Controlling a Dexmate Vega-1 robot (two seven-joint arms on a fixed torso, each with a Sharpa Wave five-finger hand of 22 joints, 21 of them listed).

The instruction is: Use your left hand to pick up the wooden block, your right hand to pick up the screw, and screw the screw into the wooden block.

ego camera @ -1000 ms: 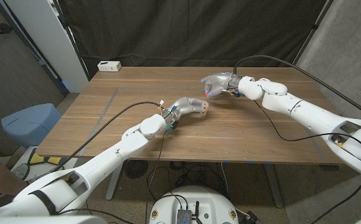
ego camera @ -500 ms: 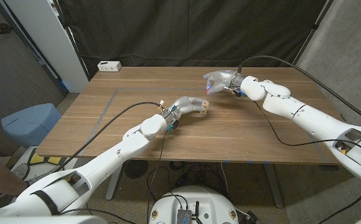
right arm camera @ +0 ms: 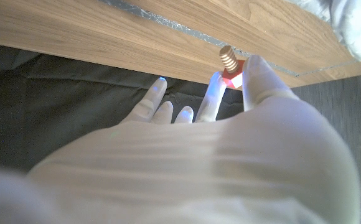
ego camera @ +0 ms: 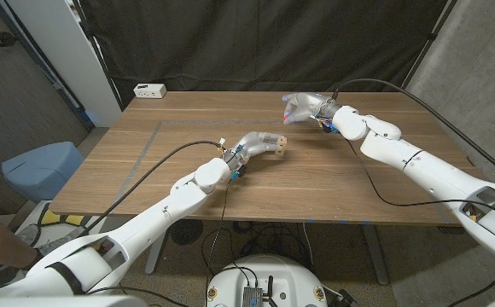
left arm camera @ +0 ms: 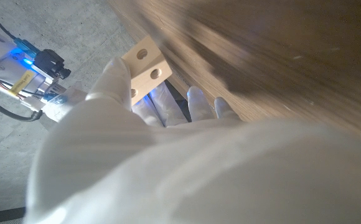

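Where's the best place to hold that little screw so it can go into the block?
Probably by its red head, from behind, as the right hand pinches the screw now. That leaves the tan threaded end bare and sticking out past the fingertips, free to meet a hole in the wooden block, which the left hand holds.

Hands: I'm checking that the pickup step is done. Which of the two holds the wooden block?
The left hand, near the table's middle, holds the pale wooden block with holes in it. The right hand, farther back, pinches the screw instead.
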